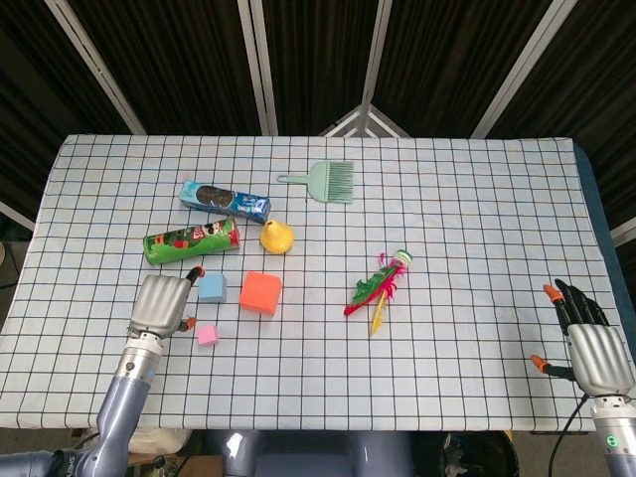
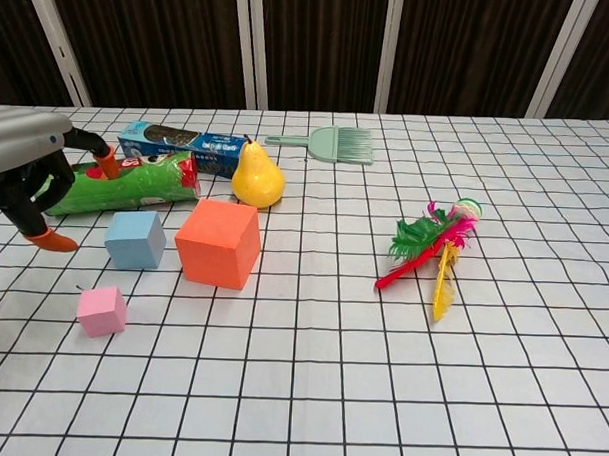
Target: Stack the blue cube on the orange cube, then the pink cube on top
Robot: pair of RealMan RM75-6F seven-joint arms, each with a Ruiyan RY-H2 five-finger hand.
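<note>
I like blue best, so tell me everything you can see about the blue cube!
The blue cube is a small, plain light-blue block that looks soft and matte, maybe foam. It sits flat on the checked tablecloth, just left of the bigger orange cube without touching it. The left hand hovers close beside it, holding nothing.

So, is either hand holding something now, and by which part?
Nothing is held. The left hand hovers half open beside the small blue foam cube, not touching it; the right hand is open at the table edge.
</note>
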